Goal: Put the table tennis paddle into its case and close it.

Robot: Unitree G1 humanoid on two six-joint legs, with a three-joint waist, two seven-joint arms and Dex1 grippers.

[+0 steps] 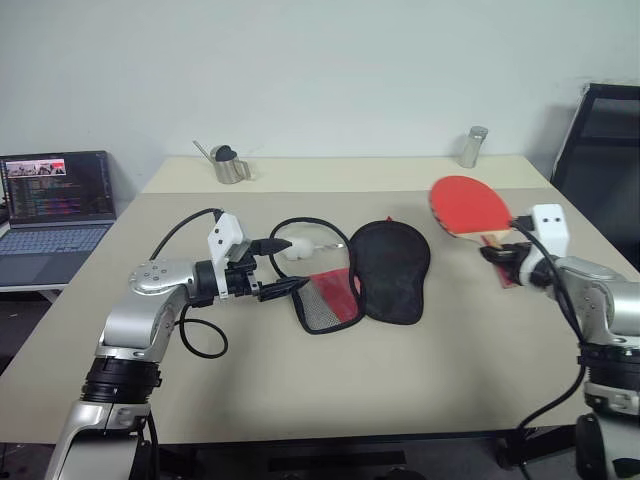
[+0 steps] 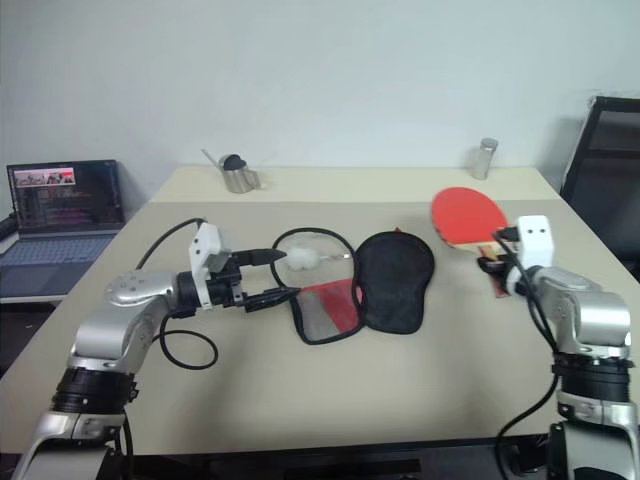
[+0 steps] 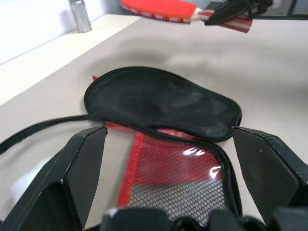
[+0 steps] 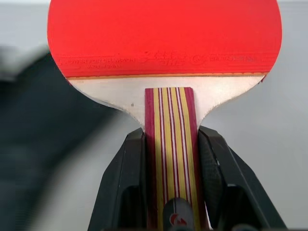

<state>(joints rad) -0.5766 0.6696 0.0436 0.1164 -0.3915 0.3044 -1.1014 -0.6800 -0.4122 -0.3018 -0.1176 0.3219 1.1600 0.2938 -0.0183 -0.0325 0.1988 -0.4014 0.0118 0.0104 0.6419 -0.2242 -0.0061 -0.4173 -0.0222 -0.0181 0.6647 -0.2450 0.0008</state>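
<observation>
Right gripper (image 4: 168, 159) closed on the striped wooden handle of the paddle (image 1: 468, 205), one black finger (image 4: 126, 178) on each side of the handle. Paddle held above the table (image 1: 300, 390), on the right side, red round face turned up, blade end toward the far edge. Not touching the table, as far as the head views allow to say.

Case (image 1: 372, 275) lying flat near the middle of the table, well apart from the paddle. Lying unzipped and spread: black half (image 1: 392, 268) on the right, red half with black mesh pocket (image 1: 325, 303) on the left and nearer to the robot. Zipper edge (image 1: 300, 225) standing out as a thin black loop behind the red half.

Left gripper (image 1: 283, 268) wide open, nothing between the fingers, hanging just beside the left edge of the red half. In the left wrist view, fingers (image 3: 79, 168) spread on both sides of the mesh pocket.

Two small white balls (image 1: 296, 250), somewhat blurred, just behind the left gripper, inside the zipper loop.

Metal cup (image 1: 231, 166) and metal cylinder (image 1: 473, 147) at the far edge of the table. Open laptop (image 1: 55, 215) to the left of the table.
</observation>
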